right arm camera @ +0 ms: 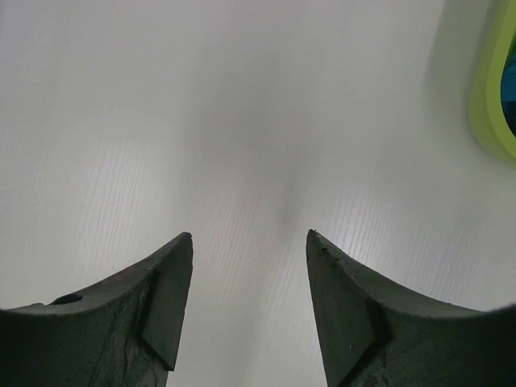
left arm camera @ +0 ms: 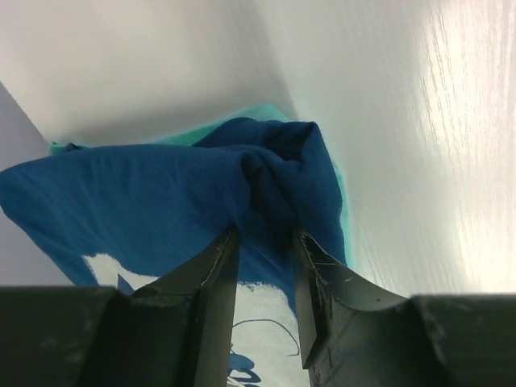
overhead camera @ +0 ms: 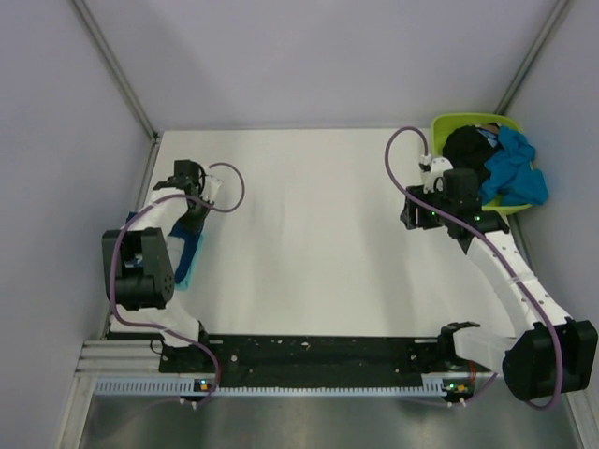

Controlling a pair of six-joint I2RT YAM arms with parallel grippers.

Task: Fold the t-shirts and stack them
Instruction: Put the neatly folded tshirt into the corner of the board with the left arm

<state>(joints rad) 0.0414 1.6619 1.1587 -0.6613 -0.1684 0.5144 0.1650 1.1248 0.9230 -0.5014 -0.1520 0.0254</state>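
The left hand (left arm camera: 265, 232) is closing on a fold of the floppy navy tee (left arm camera: 137, 193) at the left edge of the worktop (overhead camera: 309, 234); right hand (right arm camera: 248, 234) part open, empty.

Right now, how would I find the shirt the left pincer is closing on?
Look at the table's left edge, under the left arm. There the left pincer is closing on a dark blue t-shirt. Its white print and darker colour set it apart from the teal t-shirt underneath.

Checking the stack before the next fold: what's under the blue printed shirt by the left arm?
A teal shirt: only its edge peeks out past the blue shirt along two sides. The rest is covered, so anything further underneath can't be seen.
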